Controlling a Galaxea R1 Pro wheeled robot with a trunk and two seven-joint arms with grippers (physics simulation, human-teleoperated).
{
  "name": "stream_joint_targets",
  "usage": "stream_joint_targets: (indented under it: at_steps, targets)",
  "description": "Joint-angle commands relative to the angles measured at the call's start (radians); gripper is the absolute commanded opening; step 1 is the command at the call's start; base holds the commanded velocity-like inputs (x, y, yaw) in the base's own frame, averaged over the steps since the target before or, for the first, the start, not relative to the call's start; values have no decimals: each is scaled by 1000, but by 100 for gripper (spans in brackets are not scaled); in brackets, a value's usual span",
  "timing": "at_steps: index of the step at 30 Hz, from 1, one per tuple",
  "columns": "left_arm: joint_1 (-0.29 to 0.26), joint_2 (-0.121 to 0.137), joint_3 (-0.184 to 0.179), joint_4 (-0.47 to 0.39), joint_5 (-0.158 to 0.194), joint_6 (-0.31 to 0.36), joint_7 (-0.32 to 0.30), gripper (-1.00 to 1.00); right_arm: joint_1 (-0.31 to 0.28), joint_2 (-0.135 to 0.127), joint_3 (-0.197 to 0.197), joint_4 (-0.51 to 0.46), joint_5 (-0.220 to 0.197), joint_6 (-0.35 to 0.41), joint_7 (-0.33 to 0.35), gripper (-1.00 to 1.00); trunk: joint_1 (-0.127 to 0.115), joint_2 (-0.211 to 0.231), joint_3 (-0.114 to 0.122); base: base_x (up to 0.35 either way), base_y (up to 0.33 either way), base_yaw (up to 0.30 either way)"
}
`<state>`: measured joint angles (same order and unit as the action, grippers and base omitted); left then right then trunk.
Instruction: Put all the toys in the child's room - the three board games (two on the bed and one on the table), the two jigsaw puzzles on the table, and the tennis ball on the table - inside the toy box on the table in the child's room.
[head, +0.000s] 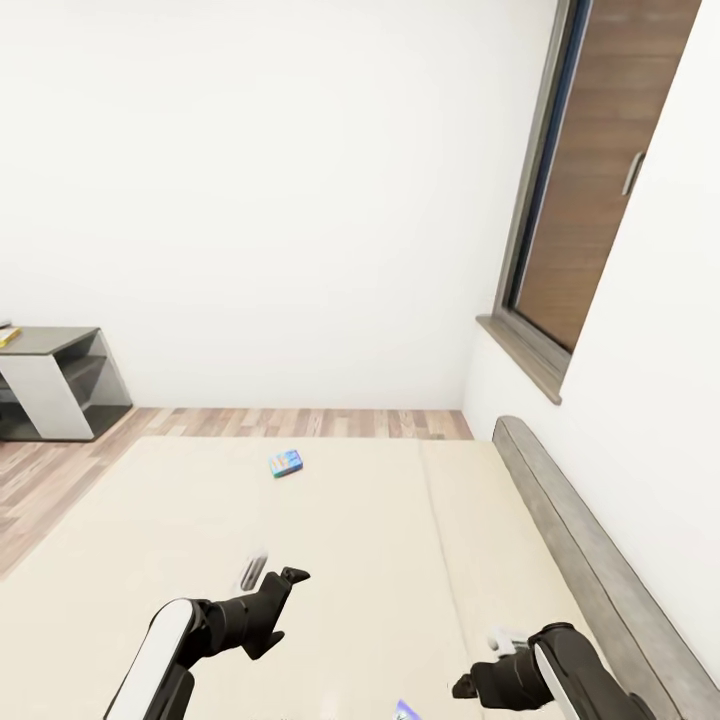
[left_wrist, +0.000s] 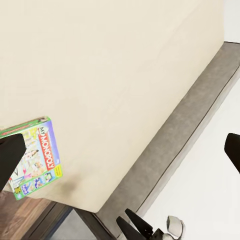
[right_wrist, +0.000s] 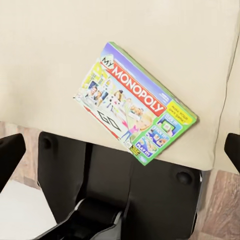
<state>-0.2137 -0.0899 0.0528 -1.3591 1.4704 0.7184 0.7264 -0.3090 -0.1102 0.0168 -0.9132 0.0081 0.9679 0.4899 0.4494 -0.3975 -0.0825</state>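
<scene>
Two game boxes lie on the bed (head: 400, 520): blue box (head: 285, 463) at 12 o'clock near the far edge, Monopoly box (right_wrist: 135, 102) at 6 near the edge. Left claw (head: 272, 578) & right claw (head: 470, 687) hover, both open, holding nothing.

White-shelled forearms, black wrists, each black gripper (head: 288, 577) two-fingered.

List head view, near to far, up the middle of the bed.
Monopoly box at the near edge → left gripper → blue game box on the mattress → wood-plank floor → white wall.
</scene>
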Motion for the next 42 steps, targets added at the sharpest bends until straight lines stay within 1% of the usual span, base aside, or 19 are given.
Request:
stream_joint_targets:
  at_steps: [1,4,7,8,11,17,23,27,30,31,33,36,38,39,42]
  targets:
    - [-1,1,5,-5,10,4,11,100,-1,-1,2,-1,2,-23,32,100,1,-2,-4,0,0,0]
    - [-1,13,8,-9,10,10,11,100,-1,-4,2,-1,2,-54,71,100,1,-2,-9,0,0,0]
    - [-1,20,9,-9,10,15,11,100,-1,-6,2,-1,2,-61,83,100,1,-2,-14,0,0,0]
    - [-1,33,10,-4,11,32,11,100,-1,-9,2,-1,2,-71,107,100,1,-2,-15,0,0,0]
    - [0,45,9,32,11,74,7,100,-1,-13,2,-1,3,-82,149,100,1,-2,-20,0,0,0]
    - [-1,49,3,60,12,95,-5,100,-1,-16,2,-1,3,-87,173,100,1,-2,-30,0,0,0]
    - [0,51,1,81,13,106,-13,100,-1,-18,2,0,3,-89,183,100,1,-2,-40,0,0,0]
    - [0,52,-1,134,13,111,-23,100,-1,-19,2,1,4,-91,186,100,1,-2,-46,0,0,0]
    - [0,54,-2,180,13,112,-47,100,-1,-20,2,3,4,-91,186,100,1,-2,-51,0,0,0]
    - [0,54,-2,180,13,112,-47,100,-1,-20,2,3,4,-91,186,100,1,-2,-53,0,0,0]
    - [0,55,-2,218,12,113,-73,100,-1,-20,2,10,5,-92,185,100,1,-2,-56,0,0,0]
    - [0,57,-2,240,11,113,-89,100,-1,-20,2,15,5,-92,185,100,1,-2,-61,0,0,0]
    - [0,64,-3,282,10,113,-130,100,-1,-20,1,29,5,-92,183,100,1,-2,-64,0,0,0]
    - [0,64,-3,282,10,113,-130,100,-1,-20,1,29,5,-92,183,100,1,-2,-66,0,0,0]
    - [0,78,-14,331,2,113,-222,100,-1,-20,1,43,5,-92,180,100,1,-2,-71,0,0,0]
